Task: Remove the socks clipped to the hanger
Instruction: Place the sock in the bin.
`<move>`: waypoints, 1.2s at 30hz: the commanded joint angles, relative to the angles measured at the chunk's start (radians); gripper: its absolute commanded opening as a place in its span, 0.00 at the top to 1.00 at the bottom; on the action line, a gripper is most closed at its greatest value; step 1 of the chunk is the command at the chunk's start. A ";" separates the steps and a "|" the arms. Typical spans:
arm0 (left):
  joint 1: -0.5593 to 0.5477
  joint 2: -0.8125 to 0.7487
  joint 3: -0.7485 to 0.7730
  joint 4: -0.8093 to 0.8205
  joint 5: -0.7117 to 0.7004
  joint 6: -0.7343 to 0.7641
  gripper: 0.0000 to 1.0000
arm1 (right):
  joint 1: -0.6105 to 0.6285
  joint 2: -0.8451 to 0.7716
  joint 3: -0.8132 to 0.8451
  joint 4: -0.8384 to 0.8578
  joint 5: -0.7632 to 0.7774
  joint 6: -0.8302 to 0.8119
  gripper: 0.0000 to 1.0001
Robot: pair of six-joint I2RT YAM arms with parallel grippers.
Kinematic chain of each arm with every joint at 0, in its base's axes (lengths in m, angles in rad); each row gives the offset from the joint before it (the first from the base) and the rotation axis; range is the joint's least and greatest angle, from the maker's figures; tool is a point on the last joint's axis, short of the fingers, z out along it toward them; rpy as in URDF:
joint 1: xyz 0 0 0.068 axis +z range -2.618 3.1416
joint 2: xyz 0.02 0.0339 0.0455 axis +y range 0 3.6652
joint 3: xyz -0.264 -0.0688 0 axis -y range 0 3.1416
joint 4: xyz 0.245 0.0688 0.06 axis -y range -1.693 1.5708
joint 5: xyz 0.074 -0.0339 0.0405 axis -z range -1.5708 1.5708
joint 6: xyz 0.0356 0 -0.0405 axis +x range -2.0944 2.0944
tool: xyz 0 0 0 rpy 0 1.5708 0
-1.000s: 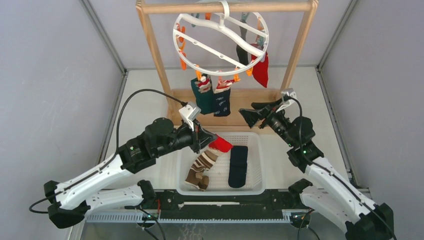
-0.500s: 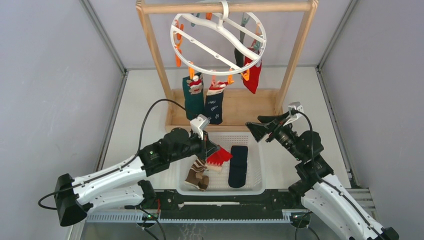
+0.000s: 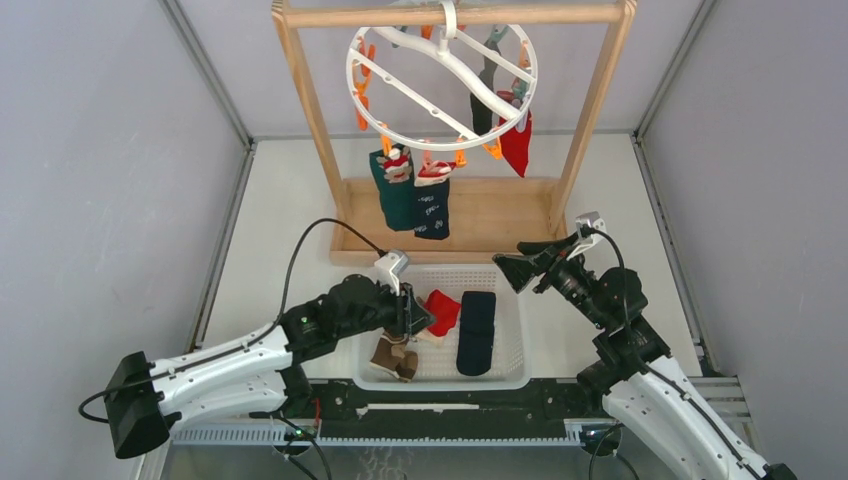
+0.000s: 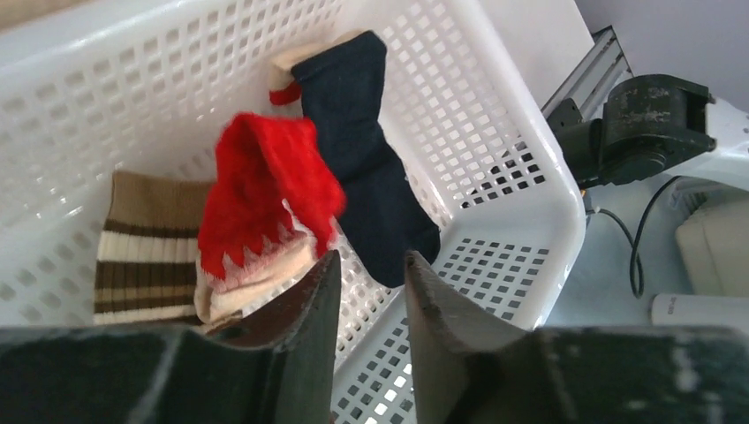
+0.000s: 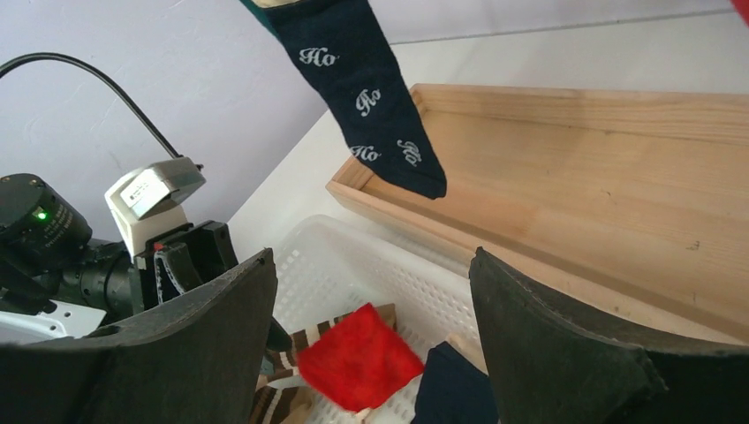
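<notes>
Hovering low over the white basket (image 3: 440, 383), the left gripper (image 3: 415, 315) shows jaws slightly parted and empty, placed so that a sock let go lands inside the walls. The red sock (image 3: 443, 310) lies there beside a striped sock (image 3: 392, 357) and a dark sock (image 3: 476, 332). The hanger (image 3: 351, 72) on the wooden rack (image 3: 310, 110) carries a green sock (image 3: 395, 195), a navy sock (image 3: 433, 212) and a hanging red sock (image 3: 517, 140); others behind the ring are hard to count. Left wrist view: the red sock sits beyond the fingertips (image 4: 322, 274), apparently free of them, its lower end hidden by the fingers. Right wrist view: the right gripper (image 5: 371, 265) is spread wide, holding nothing, facing the navy sock's toe, likely ready to reach; the clip is out of frame
</notes>
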 commanded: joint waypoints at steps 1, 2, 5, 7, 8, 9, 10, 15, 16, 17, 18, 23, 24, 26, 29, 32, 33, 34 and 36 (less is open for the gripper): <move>-0.002 -0.012 -0.031 0.046 -0.023 -0.030 0.58 | 0.011 -0.006 -0.007 0.015 0.006 0.008 0.13; -0.003 -0.009 -0.036 0.046 -0.032 -0.031 0.55 | 0.012 -0.005 -0.010 0.015 0.006 0.008 0.13; -0.002 -0.002 -0.039 0.041 -0.054 -0.029 0.48 | 0.018 -0.005 -0.017 0.016 0.007 0.010 0.14; -0.001 0.000 -0.035 0.037 -0.054 -0.025 0.44 | 0.022 -0.003 -0.021 0.017 0.010 0.009 0.13; -0.001 0.001 -0.032 0.034 -0.053 -0.023 0.41 | 0.022 -0.003 -0.022 0.016 0.010 0.007 0.13; -0.001 -0.002 -0.029 0.026 -0.053 -0.020 0.36 | 0.023 -0.003 -0.024 0.017 0.011 0.007 0.13; -0.001 -0.006 -0.026 0.021 -0.080 -0.017 0.32 | 0.025 -0.003 -0.026 0.015 0.012 0.005 0.13; -0.001 -0.043 -0.008 -0.025 -0.111 -0.006 0.00 | 0.027 -0.003 -0.040 0.021 0.017 0.006 0.13; -0.001 -0.054 -0.005 -0.036 -0.116 -0.003 0.00 | 0.029 -0.002 -0.042 0.022 0.018 0.006 0.13; -0.001 -0.066 -0.003 -0.046 -0.122 -0.001 0.00 | 0.030 -0.002 -0.045 0.024 0.018 0.008 0.13; -0.002 -0.077 -0.001 -0.056 -0.126 0.001 0.00 | 0.030 -0.002 -0.046 0.024 0.018 0.009 0.13; -0.001 -0.147 0.016 -0.128 -0.175 0.006 0.00 | 0.035 -0.011 -0.056 0.017 0.024 0.012 0.13; -0.001 -0.163 0.018 -0.139 -0.184 0.005 0.00 | 0.036 -0.014 -0.057 0.015 0.026 0.014 0.13; -0.001 -0.192 0.018 -0.155 -0.200 0.002 0.00 | 0.041 -0.018 -0.059 0.007 0.029 0.015 0.13; -0.001 -0.233 0.013 -0.170 -0.215 -0.004 0.00 | 0.046 -0.022 -0.063 -0.014 0.033 0.018 0.09; -0.001 -0.271 0.003 -0.176 -0.220 -0.012 0.00 | 0.047 -0.022 -0.070 -0.040 0.036 0.014 0.00; -0.001 -0.283 -0.003 -0.176 -0.223 -0.015 0.00 | 0.047 -0.022 -0.073 -0.050 0.038 0.013 0.00; -0.001 -0.296 -0.009 -0.177 -0.226 -0.018 0.00 | 0.047 -0.022 -0.078 -0.052 0.043 0.011 0.00; -0.001 -0.319 -0.022 -0.176 -0.233 -0.022 0.00 | 0.045 -0.021 -0.081 -0.100 0.053 0.009 0.00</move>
